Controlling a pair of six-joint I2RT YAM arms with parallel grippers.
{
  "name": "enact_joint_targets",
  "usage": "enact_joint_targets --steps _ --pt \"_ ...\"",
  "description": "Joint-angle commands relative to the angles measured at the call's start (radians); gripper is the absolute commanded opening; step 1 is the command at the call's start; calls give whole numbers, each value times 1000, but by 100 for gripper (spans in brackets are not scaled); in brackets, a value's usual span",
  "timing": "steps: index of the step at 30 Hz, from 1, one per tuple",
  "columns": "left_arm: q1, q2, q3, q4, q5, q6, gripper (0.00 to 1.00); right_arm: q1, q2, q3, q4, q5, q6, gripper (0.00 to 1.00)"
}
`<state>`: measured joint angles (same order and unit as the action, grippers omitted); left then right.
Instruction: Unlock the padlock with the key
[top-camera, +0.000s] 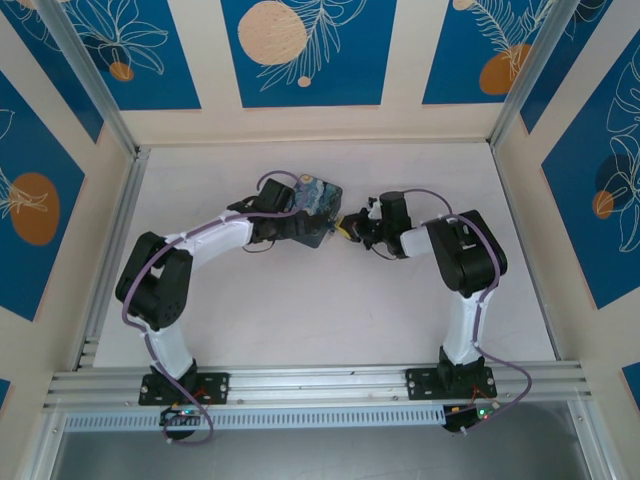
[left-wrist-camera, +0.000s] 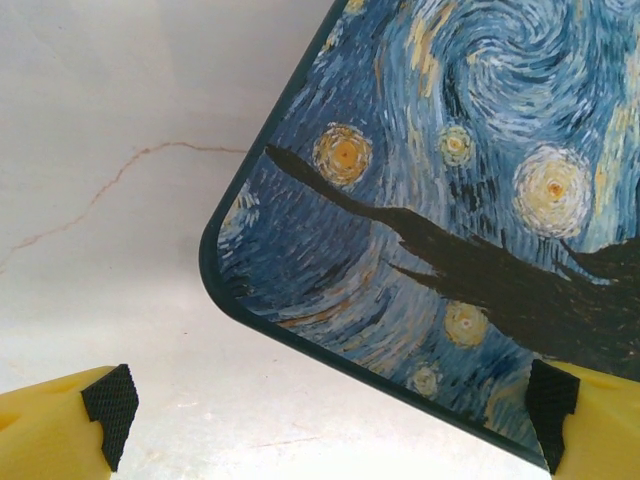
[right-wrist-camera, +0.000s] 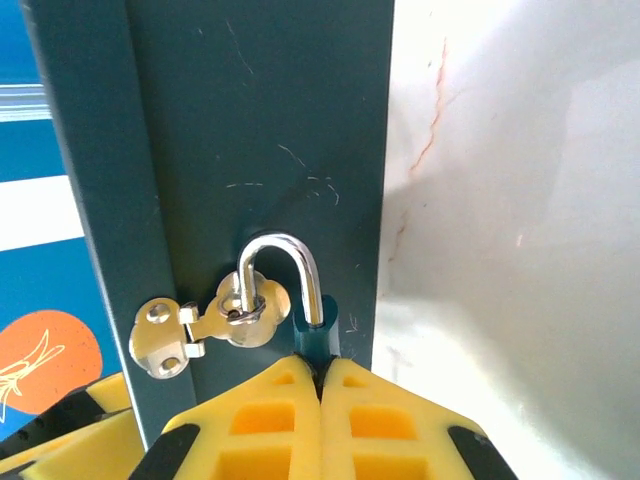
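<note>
The padlock is a tiny dark teal body hanging on the tin's gold hasp. Its silver shackle loops through the hasp ring. My right gripper is shut on the key in the padlock, whose body shows just beyond the yellow fingers. In the top view that gripper meets the tin's right side. My left gripper is open, its black pads spread wide near a corner of the starry-night tin. The key is hidden between the fingers.
The blue painted tin lies mid-table between both arms, the left gripper against its left side. Its dark side wall faces the right wrist. White tabletop surrounds it, fenced by blue patterned walls.
</note>
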<state>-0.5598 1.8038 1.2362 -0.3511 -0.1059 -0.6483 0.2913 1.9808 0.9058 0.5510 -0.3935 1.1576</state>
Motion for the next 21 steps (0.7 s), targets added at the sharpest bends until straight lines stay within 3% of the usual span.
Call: enact_joint_targets --steps 1,13,18,21 --pt "-6 52 -21 -144 -9 13 100 -47 -26 1 -89 31 -57 0" --pt "-5 39 -26 -151 -7 7 100 -21 -29 30 -86 9 -87 1" --pt "-5 41 -24 -150 -3 7 100 16 -56 -9 -68 23 -106 24" --pt "-5 43 -20 -149 -3 7 100 43 -69 -31 -72 46 -119 30"
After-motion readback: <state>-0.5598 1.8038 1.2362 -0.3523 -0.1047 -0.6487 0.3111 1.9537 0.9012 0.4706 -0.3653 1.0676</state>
